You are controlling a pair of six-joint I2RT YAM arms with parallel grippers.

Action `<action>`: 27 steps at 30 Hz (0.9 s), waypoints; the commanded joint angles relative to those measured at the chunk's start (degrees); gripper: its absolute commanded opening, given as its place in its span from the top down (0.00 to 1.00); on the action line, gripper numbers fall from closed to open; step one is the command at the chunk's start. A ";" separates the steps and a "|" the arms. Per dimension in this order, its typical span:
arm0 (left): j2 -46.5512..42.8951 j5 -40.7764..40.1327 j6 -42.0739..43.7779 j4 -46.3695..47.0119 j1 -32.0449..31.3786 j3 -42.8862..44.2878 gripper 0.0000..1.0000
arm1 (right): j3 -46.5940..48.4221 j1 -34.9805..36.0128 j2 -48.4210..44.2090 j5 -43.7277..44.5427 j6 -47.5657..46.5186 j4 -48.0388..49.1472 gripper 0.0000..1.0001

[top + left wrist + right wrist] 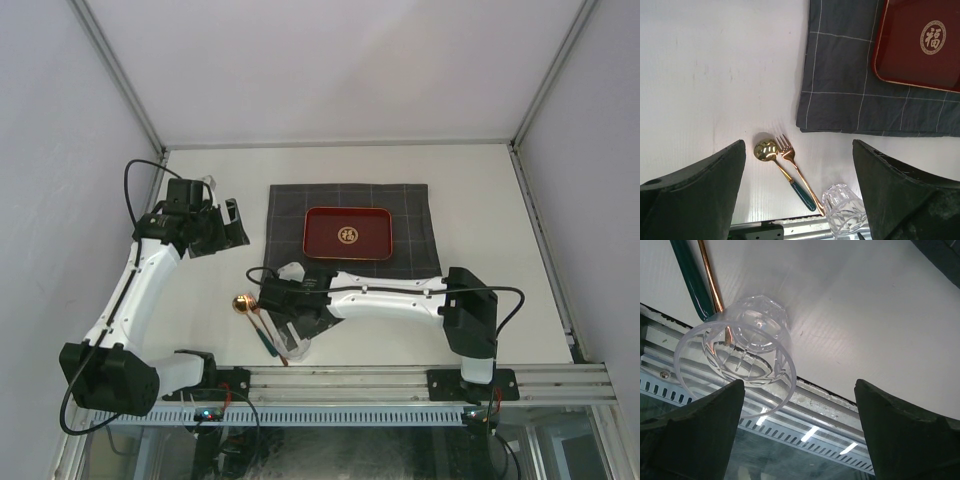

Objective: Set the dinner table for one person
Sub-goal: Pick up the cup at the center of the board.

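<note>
The off-white dinner table [480, 200] carries a dark grey checked cloth [420, 250] with a red tray [347, 232] on it. A gold spoon [241, 303] with a green handle and a copper fork [785, 146] lie side by side near the front edge. A clear glass [298, 348] stands just right of their handles, at the table's rail. My right gripper [290, 318] hovers over the glass, open and empty; in the right wrist view the glass [737, 355] sits by the left finger [700, 430]. My left gripper [222, 225] is open and empty, raised left of the cloth.
The aluminium rail [400, 380] runs along the near edge right beside the glass. The left wrist view shows the cloth's corner [850, 100], the tray [920, 45], the spoon [765, 149] and the glass [844, 212]. White walls enclose the table.
</note>
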 commanded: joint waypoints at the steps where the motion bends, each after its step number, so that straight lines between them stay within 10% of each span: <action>1: -1.15 0.83 1.16 1.17 0.37 -0.04 0.09 | -0.74 -0.44 0.12 -1.01 -0.63 2.90 0.11; 16: -0.97 0.99 1.24 1.26 0.35 -0.41 0.10 | -0.52 -1.68 2.38 -2.66 -1.82 3.90 0.42; 27: -0.71 1.15 1.33 1.48 0.36 -0.68 0.10 | 0.00 -1.87 3.07 -2.88 -2.03 3.49 0.85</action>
